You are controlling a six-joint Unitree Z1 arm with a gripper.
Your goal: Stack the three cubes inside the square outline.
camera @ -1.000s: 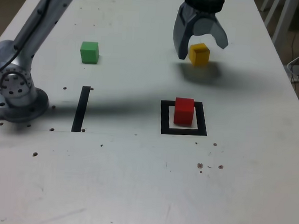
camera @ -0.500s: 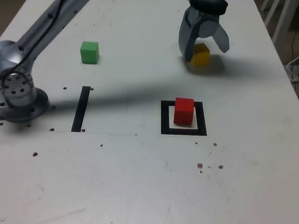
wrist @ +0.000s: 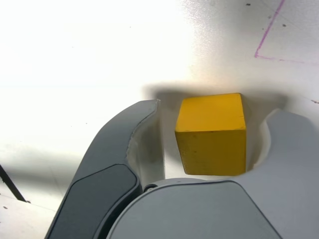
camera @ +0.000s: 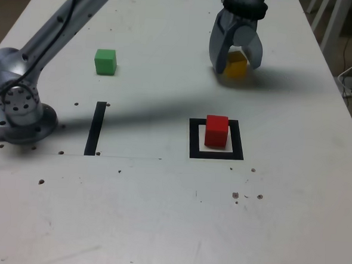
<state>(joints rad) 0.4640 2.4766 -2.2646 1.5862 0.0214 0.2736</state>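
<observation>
The green cube [camera: 105, 61] sits untouched, far left in the exterior view. The red cube [camera: 216, 131] fills the outline [camera: 192, 146]. Further right, the gripper [camera: 235, 65] straddles the yellow cube [camera: 236, 64], jaws partly open with a gap on one side; uneven closing could twist it loose.

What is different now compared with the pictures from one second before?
The hand came down around the yellow cube and its jaws narrowed on both sides of it; a firm grip is not certain. The red cube in the square outline and the green cube stayed put.
</observation>
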